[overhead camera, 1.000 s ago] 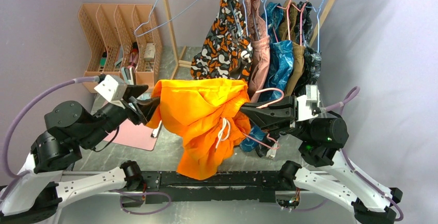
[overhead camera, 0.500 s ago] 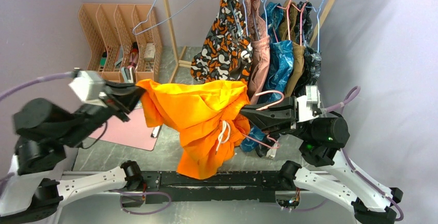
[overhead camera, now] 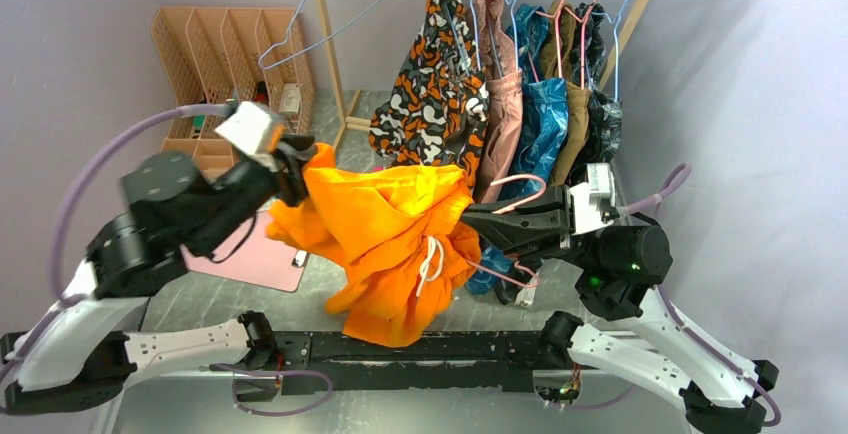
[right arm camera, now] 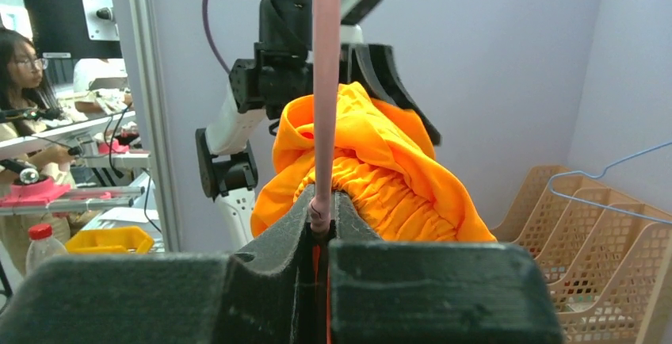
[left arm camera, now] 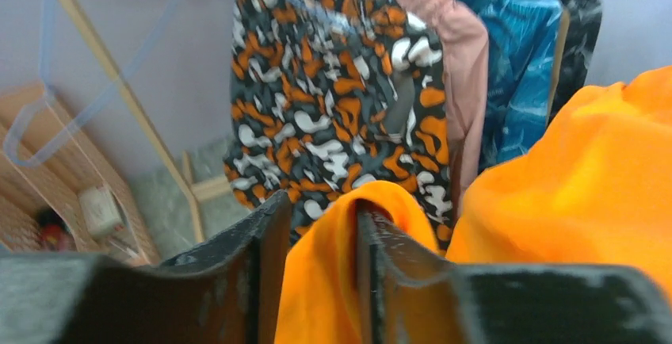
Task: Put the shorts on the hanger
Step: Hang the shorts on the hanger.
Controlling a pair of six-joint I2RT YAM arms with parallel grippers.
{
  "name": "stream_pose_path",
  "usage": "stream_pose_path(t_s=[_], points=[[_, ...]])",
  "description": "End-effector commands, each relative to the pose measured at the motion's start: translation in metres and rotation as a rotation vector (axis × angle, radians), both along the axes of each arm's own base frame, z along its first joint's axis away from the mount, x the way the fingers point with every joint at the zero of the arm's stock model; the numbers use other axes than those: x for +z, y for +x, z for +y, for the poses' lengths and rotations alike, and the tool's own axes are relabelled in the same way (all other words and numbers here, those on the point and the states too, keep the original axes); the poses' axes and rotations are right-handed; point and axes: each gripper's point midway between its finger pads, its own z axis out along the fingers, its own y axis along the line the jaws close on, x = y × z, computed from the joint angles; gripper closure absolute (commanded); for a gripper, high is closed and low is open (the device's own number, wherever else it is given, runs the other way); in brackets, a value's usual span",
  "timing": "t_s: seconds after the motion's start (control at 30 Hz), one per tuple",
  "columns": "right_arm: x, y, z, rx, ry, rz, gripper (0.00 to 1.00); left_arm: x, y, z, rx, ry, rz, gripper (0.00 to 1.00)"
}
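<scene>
The bright orange shorts [overhead camera: 390, 229] hang in mid-air between my two arms, bunched, with the white drawstring [overhead camera: 432, 254] dangling. My left gripper [overhead camera: 303, 166] is partly open around a fold of the shorts' upper left edge, which shows between its fingers in the left wrist view [left arm camera: 321, 225]. My right gripper [overhead camera: 468, 216] is shut on the pink wire hanger [overhead camera: 523, 182], whose wire runs into the shorts. In the right wrist view the gripper [right arm camera: 321, 205] pinches the pink wire [right arm camera: 325, 82], with the gathered waistband [right arm camera: 380, 181] right behind it.
A wooden clothes rack [overhead camera: 326, 34] at the back holds the orange-black-white patterned garment [overhead camera: 435, 74], several other garments and a light-blue wire hanger [overhead camera: 335, 9]. A peach file organizer [overhead camera: 225, 59] stands back left. A pink mat [overhead camera: 255, 259] lies on the table.
My left gripper has swung from the far left back to the right and up towards the rack, carrying the shorts' edge; the shorts are more bunched. The right gripper has barely moved.
</scene>
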Motion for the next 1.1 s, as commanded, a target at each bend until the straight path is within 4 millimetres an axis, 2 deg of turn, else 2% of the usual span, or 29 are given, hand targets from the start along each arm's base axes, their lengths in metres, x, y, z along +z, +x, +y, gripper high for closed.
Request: stream_pose_path(t_s=[0.0, 0.03, 0.2, 0.37, 0.43, 0.5, 0.57, 0.63, 0.73, 0.87, 1.07], points=[[0.018, -0.003, -0.013, -0.020, 0.091, -0.021, 1.00, -0.023, 0.009, -0.004, 0.040, 0.093, 0.074, 0.43], [0.019, -0.001, -0.015, -0.034, 0.101, -0.017, 1.00, -0.023, 0.008, -0.002, 0.041, 0.095, 0.081, 0.32], [0.019, 0.012, -0.026, -0.132, 0.125, 0.003, 1.00, -0.002, -0.008, 0.030, 0.055, 0.021, 0.054, 0.03], [0.016, 0.017, -0.027, -0.171, 0.116, 0.005, 1.00, 0.030, -0.035, 0.071, 0.038, -0.119, -0.013, 0.01], [0.015, 0.018, -0.025, -0.168, 0.112, 0.004, 1.00, 0.042, -0.045, 0.078, 0.004, -0.157, -0.053, 0.00], [0.012, 0.020, -0.022, -0.165, 0.101, 0.005, 1.00, 0.057, -0.054, 0.076, -0.053, -0.192, -0.099, 0.01], [0.009, 0.021, -0.018, -0.162, 0.087, 0.004, 1.00, 0.073, -0.067, 0.062, -0.160, -0.205, -0.157, 0.00], [0.006, 0.023, -0.014, -0.155, 0.076, 0.005, 1.00, 0.082, -0.077, 0.037, -0.281, -0.181, -0.199, 0.01], [0.000, 0.024, -0.007, -0.141, 0.056, 0.007, 1.00, 0.076, -0.088, -0.012, -0.474, -0.072, -0.204, 0.01], [-0.008, 0.022, 0.001, -0.107, 0.014, 0.003, 1.00, 0.043, -0.097, -0.069, -0.710, 0.111, -0.167, 0.00], [-0.018, 0.018, 0.008, -0.073, -0.030, 0.000, 1.00, -0.009, -0.088, -0.112, -0.830, 0.290, -0.076, 0.01]])
